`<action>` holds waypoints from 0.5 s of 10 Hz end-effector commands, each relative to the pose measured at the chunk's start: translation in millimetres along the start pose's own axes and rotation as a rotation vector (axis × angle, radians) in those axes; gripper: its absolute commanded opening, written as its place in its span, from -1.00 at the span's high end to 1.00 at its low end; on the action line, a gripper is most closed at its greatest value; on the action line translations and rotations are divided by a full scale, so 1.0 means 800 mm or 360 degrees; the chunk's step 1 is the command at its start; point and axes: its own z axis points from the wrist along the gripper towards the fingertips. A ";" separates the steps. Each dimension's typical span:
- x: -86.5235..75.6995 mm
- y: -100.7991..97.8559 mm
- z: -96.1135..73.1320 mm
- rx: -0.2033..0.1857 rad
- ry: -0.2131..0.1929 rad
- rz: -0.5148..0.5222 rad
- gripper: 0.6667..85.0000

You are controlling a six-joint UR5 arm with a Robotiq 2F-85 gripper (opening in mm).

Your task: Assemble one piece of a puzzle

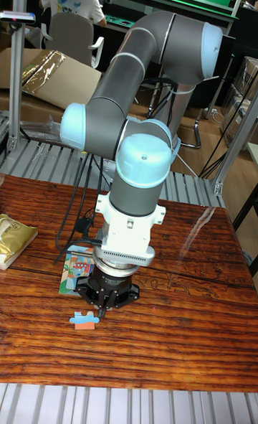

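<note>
Single fixed camera, front of table (179, 338), raised, angled down, facing arm (143, 65), mid-distance.

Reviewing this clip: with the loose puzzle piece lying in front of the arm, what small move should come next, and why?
Probably shift the tool slightly toward the loose puzzle piece and lower onto it. The piece lies flat on the table, apart from the puzzle board, just beside the fingertips and not gripped. Whether the jaws stand open cannot be told.
</note>
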 end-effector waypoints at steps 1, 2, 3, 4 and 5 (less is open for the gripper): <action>0.000 0.005 -0.002 -0.0036 0.0003 -0.0017 0.17; -0.005 0.006 -0.001 -0.0036 -0.0014 -0.0024 0.09; -0.010 0.004 0.001 -0.0026 -0.0029 -0.0020 0.07; -0.015 0.002 0.003 -0.0016 -0.0046 -0.0020 0.01; -0.018 0.000 0.004 -0.0009 -0.0058 -0.0013 0.00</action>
